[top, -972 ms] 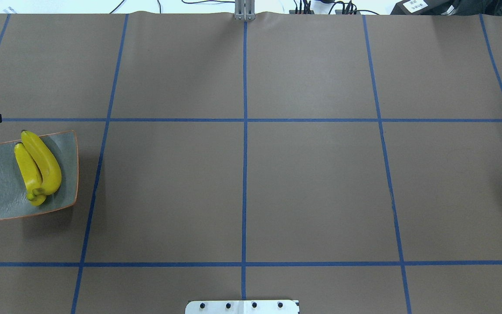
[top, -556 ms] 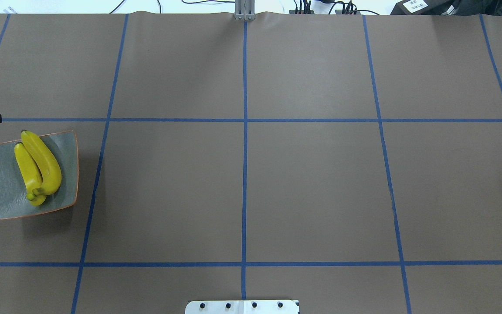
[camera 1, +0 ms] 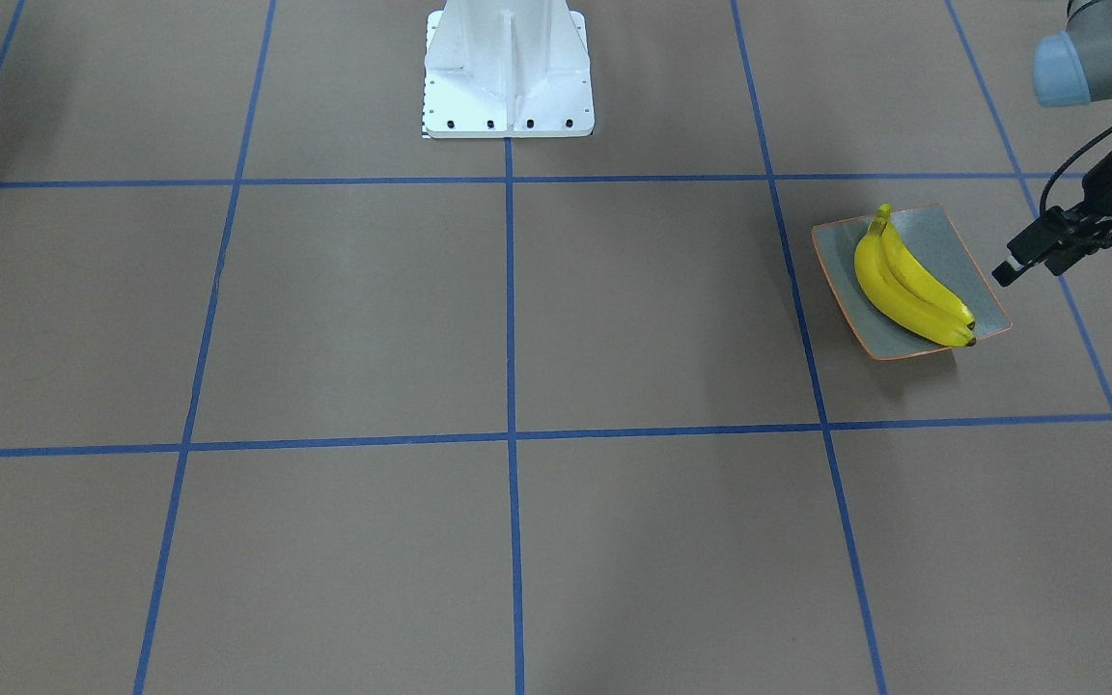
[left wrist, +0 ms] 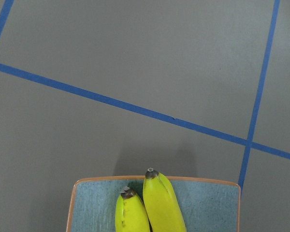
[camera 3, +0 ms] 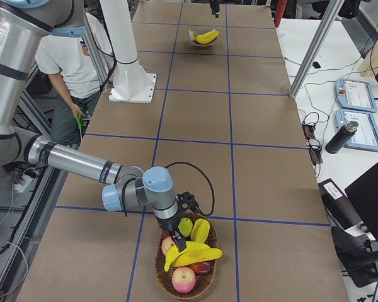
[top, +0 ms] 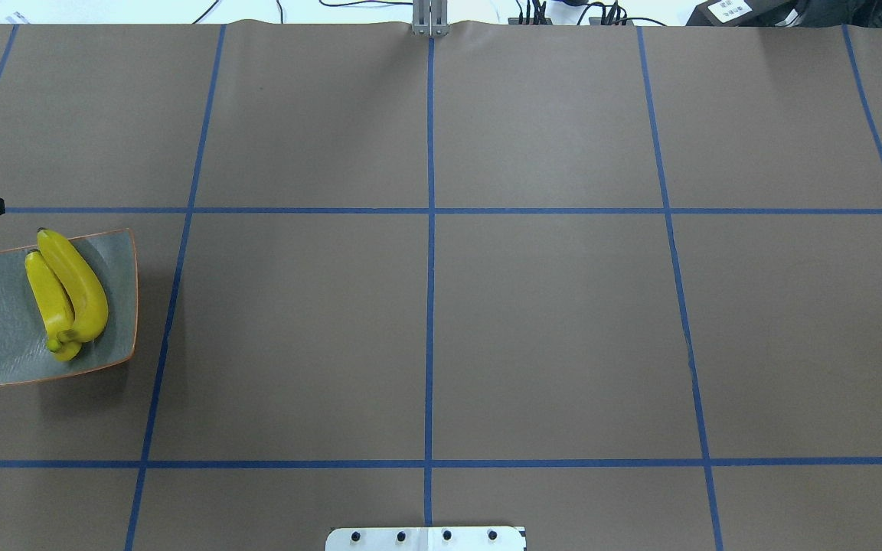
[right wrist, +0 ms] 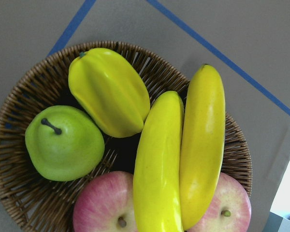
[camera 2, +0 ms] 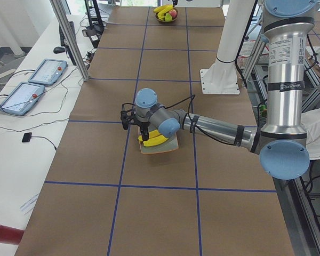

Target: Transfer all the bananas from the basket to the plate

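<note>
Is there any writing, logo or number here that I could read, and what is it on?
Nothing reads clearly.
On the black box, a white label: too small to read.
On the near arm's silver tube, dark print: blurred.
On the tablet screens: too small to read.

Two yellow bananas (camera 1: 906, 286), side by side, dark tips nearest me, lying on a grey-green plate (camera 1: 954, 243) with an orange rim. Dark left gripper (camera 1: 1005, 273) just beside the plate. White stand post (camera 1: 508, 72) opposite. Brown table (camera 1: 344, 309), blue tape grid (camera 1: 510, 290).
</note>
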You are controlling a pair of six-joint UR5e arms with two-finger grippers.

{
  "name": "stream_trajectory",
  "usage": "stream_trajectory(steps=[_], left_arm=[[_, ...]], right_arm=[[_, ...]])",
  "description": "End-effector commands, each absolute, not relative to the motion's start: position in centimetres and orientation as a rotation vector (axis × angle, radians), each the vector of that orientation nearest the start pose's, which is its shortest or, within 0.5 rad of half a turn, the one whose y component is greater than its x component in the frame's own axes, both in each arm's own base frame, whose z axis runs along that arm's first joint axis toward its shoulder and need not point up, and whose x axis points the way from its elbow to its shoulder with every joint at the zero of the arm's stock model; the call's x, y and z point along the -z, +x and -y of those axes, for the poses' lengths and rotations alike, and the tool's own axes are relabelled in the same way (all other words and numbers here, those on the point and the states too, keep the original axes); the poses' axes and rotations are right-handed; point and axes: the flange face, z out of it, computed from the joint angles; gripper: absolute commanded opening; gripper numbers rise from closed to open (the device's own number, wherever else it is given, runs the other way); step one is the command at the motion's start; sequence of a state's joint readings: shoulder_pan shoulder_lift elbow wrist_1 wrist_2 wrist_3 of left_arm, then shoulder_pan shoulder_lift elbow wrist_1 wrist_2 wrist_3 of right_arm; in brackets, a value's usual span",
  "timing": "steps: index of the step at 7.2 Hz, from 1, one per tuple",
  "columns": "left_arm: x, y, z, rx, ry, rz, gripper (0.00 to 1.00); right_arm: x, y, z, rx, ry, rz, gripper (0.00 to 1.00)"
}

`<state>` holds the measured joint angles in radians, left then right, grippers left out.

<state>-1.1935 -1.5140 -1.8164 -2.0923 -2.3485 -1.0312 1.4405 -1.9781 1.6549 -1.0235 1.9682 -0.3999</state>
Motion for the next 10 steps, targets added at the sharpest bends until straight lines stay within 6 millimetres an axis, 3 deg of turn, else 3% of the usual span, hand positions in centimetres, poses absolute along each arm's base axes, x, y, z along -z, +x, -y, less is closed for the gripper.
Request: stream_trajectory(steps=[1, 5, 7, 10], left_arm=[[-50.1, 11.8, 47.1, 0.322, 0.032, -1.004, 1.0], [-49.7, 11.8, 47.1, 0.319, 0.038, -1.009, 1.0], [-49.3, 11.7, 47.0, 0.319, 0.044, -1.013, 1.0], [-49.1, 11.7, 47.0, 0.317, 0.047, -1.015, 1.0]], right_arm=[[-75.9, 3.7, 34.0, 0.716, 0.261, 0.318, 0.77], [-76.8, 3.8, 34.0, 0.811, 0.238, 0.306, 0.77], [-76.8, 3.7, 34.2, 0.814, 0.233, 0.303, 0.66], [-77.2, 3.8, 34.0, 0.833, 0.227, 0.301, 0.65]])
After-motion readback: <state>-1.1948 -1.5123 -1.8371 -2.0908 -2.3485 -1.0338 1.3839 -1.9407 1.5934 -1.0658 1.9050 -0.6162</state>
